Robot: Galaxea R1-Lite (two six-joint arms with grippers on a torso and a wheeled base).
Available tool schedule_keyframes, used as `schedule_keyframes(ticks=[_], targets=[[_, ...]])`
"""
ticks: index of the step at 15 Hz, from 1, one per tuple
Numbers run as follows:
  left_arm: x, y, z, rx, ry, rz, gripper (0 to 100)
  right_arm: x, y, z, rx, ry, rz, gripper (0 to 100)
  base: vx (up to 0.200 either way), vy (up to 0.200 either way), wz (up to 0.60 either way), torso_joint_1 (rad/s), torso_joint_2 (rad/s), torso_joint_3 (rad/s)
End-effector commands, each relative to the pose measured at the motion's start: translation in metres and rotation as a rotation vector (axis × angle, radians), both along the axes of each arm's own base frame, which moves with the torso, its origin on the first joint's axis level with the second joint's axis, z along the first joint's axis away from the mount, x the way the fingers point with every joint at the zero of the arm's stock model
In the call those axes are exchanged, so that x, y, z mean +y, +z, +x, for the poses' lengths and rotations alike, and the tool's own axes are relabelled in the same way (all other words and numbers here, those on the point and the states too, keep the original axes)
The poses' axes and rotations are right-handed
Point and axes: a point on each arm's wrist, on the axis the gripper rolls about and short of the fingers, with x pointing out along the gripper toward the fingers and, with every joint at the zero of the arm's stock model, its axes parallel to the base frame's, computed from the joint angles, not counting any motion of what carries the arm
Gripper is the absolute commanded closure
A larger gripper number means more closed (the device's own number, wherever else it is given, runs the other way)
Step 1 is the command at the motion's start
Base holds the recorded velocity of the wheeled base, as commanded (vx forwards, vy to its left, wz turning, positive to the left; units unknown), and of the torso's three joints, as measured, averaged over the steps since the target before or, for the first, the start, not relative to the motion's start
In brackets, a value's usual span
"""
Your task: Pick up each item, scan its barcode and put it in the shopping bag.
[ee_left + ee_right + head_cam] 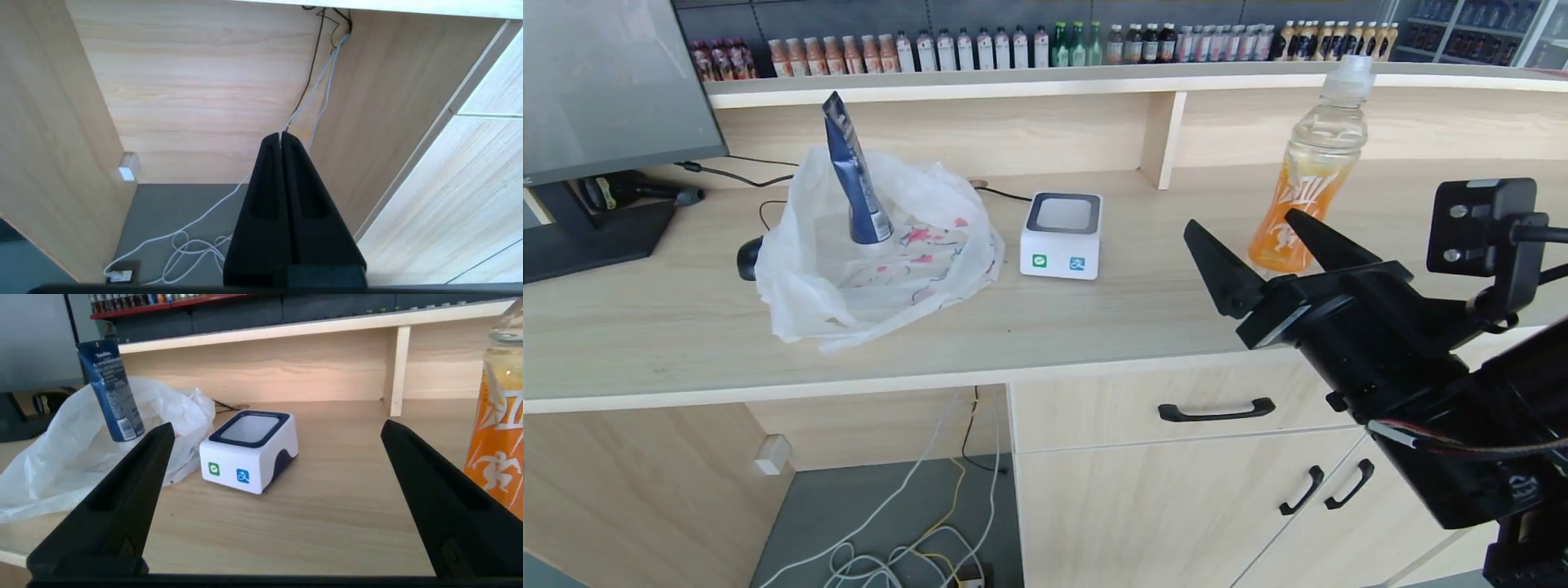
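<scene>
1. a long pale wooden counter (1094,318) runs across the view, with drawers and cupboard doors below it.
2. a dark monitor (605,82) stands on the counter's far left.
3. the white plastic shopping bag (882,269) lies open and slumped on the counter, left of centre.
4. the right gripper (1240,220) hovers over the counter's right part, its two black fingers spread wide with nothing held.
5. the left gripper (282,139) is low, facing the open space under the counter; its fingers are pressed together on nothing.
6. an orange drink bottle (1311,175) stands upright on the counter, just behind the right gripper and not between its fingers.
7. a blue tube (854,175) stands tilted inside the shopping bag.
8. a white box scanner (1062,235) sits just right of the bag.
9. a black mouse (749,257) rests against the bag's left side.
</scene>
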Motion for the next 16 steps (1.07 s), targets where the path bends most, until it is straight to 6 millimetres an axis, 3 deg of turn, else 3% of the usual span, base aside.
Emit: schedule_keyframes(ticks=[1, 6, 12, 16], targets=[[0.0, 0.0, 0.0, 0.0, 0.0, -0.001, 100, -0.001, -0.003, -0.002, 0.009, 0.0, -0.008, 0, 0.0, -0.2, 0.0, 0.007, 0.0, 0.007], [0.0, 0.0, 0.0, -0.001, 0.0, 0.001, 100, -0.003, -0.005, -0.005, 0.018, 0.002, -0.014, 0, 0.0, -0.2, 0.0, 0.003, 0.0, 0.002], [0.0, 0.0, 0.0, 0.0, 0.0, 0.013, 100, -0.001, -0.006, 0.003, 0.011, 0.01, -0.029, 0, 0.0, 0.0, 0.0, 0.0, 0.0, 0.0], [0.0, 0.0, 0.0, 0.0, 0.0, 0.013, 100, 0.003, 0.015, 0.023, 0.07, -0.017, -0.09, 0, 0.0, 0.0, 0.0, 0.0, 0.0, 0.0]])
